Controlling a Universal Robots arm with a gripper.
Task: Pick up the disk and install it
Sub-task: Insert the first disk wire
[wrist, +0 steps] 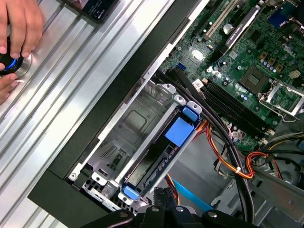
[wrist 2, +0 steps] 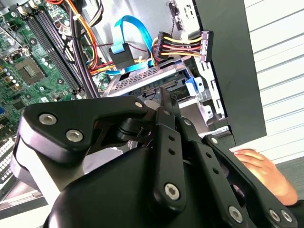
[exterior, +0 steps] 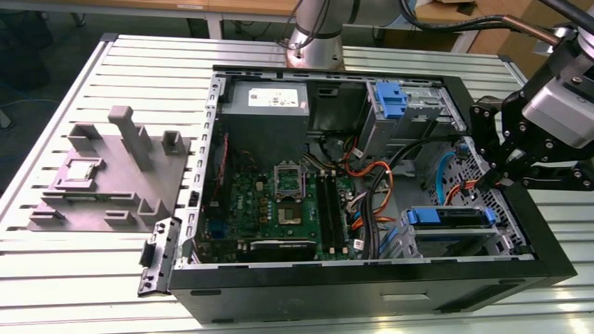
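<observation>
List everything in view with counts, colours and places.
computer case: one, black, open, on the slotted table.
disk: one, blue carrier, in the case, exterior view's right.
power supply: one, grey, inside the case.
motherboard: one, green, case floor.
bracket: one, blue, upright on the silver drive bay.
fixture: one, grey, exterior view's left of the case.
gripper: one, black, near the disk.
person's hand: at least one, on the table.

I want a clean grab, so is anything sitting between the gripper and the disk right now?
Nothing visible does. In the first wrist view the gripper hangs off one end of the disk; the cable bundle runs beside the disk, not across it.
</observation>
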